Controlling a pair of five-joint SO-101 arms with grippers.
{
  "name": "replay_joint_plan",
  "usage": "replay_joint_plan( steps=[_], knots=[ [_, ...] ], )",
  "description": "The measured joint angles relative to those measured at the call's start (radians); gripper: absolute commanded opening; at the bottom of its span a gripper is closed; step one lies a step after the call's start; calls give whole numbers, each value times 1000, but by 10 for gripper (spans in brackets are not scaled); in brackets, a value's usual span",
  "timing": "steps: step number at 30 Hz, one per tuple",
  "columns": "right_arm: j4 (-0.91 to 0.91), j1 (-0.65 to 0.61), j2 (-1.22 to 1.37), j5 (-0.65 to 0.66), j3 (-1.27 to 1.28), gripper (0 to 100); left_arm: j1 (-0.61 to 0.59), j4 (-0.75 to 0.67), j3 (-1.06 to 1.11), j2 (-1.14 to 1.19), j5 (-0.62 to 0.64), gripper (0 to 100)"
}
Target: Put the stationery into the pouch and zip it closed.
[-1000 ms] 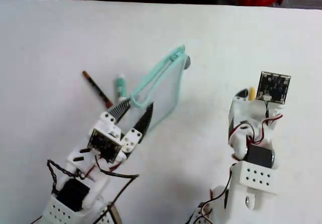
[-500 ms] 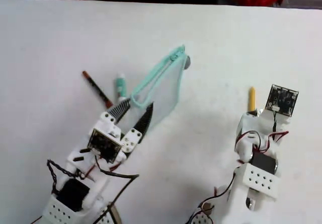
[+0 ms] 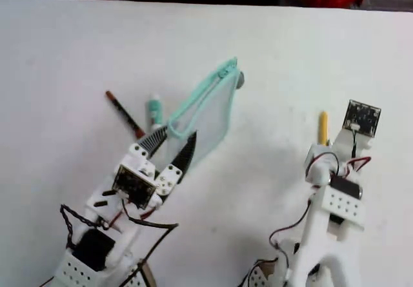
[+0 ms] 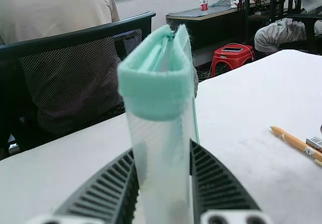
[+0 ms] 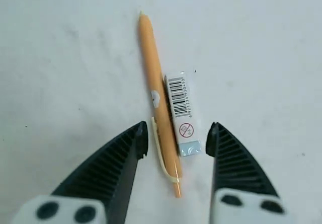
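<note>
At the left of the table (image 3: 64, 55) a brown pencil (image 3: 124, 114) and a teal-capped marker (image 3: 155, 111) lie side by side, not yet packed, just left of the pouch (image 3: 203, 116). The left pincer (image 3: 174, 138) is clamped on the pouch's near end. It holds the clear bag up on edge, with the teal zip band on top, running away toward the far right. That grip probably keeps the mouth raised and steady so things can be slid in. The zip looks parted along the left side, though I cannot tell how far.

Well to the right, apart from the pouch, a yellow pen (image 5: 151, 68) lies on the table with a small white eraser (image 5: 180, 108) touching its side. The right pincer (image 5: 177, 131) hangs over their near ends, spread wide and holding nothing, one finger on each side of the pair. It seems lined up to close on the pen, and the eraser sits close enough to be caught as well.
</note>
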Motion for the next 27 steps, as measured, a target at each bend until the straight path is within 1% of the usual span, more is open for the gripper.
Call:
replay_joint_plan(
  steps=[6, 16, 24, 27],
  knots=[
    [0, 28, 206, 0, -115, 193, 0, 0, 0, 0, 0, 132],
    [0, 34, 427, 0, -247, 193, 0, 0, 0, 0, 0, 132],
    [0, 35, 493, 0, -298, 192, 0, 0, 0, 0, 0, 132],
    [0, 35, 508, 0, -305, 152, 0, 0, 0, 0, 0, 132]
  ],
)
